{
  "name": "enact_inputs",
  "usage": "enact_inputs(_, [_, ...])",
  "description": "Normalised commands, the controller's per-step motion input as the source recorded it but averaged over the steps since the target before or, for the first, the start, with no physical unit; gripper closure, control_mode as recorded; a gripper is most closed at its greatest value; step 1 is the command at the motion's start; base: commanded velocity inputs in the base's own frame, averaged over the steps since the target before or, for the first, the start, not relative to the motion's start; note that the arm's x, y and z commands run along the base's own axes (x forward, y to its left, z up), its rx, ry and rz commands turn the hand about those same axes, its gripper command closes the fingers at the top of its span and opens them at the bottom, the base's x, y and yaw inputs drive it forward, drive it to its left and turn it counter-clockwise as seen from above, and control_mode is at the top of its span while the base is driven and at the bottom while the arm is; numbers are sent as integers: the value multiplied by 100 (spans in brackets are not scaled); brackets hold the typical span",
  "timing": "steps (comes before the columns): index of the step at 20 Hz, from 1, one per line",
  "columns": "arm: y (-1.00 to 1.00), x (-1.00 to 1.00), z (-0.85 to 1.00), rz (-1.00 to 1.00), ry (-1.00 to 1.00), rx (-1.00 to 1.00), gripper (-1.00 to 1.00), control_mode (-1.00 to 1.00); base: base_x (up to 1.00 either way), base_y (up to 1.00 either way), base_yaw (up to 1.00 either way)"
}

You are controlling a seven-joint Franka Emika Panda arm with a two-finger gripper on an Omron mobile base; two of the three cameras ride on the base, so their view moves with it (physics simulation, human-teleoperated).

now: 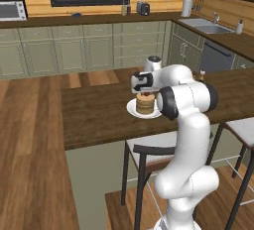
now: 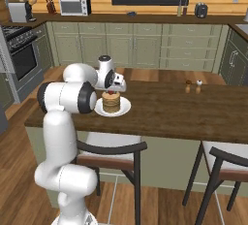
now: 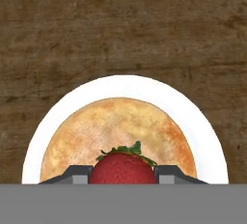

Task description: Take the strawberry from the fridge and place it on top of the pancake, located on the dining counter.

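Observation:
In the hand view the red strawberry (image 3: 123, 169) with its green leaves sits between my two dark fingertips (image 3: 77, 174), and my gripper (image 3: 123, 175) is shut on it. Right beneath lies the tan pancake (image 3: 118, 129) on its round white plate (image 3: 205, 136), on the dark wooden dining counter (image 3: 120, 25). From the right base view the strawberry (image 2: 112, 92) hangs just over the pancake stack (image 2: 111, 104); I cannot tell whether they touch. From the left, my gripper (image 1: 145, 92) hovers over the pancake (image 1: 145, 104). The fridge is out of view.
Two small shakers (image 2: 193, 88) stand on the dining counter to the right of the plate (image 2: 124, 108). Stools (image 2: 109, 151) (image 2: 227, 163) are tucked under its near edge. Green cabinets with a sink (image 1: 208, 26) line the far walls.

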Motion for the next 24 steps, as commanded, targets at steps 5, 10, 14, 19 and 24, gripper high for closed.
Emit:
enact_inputs(5, [0,1,-13,0,1,0,100,-100,0,0,0])
enact_inputs(10, [0,0,-1,0,0,0,100,-100,0,0,0])
enact_inputs(14, [0,-10,0,-1,0,0,100,-100,0,0,0])
enact_inputs(19, [0,-24,0,0,0,0,100,-100,0,0,0])
enact_inputs(24, [0,-21,-1,-1,0,0,100,-100,0,0,0])
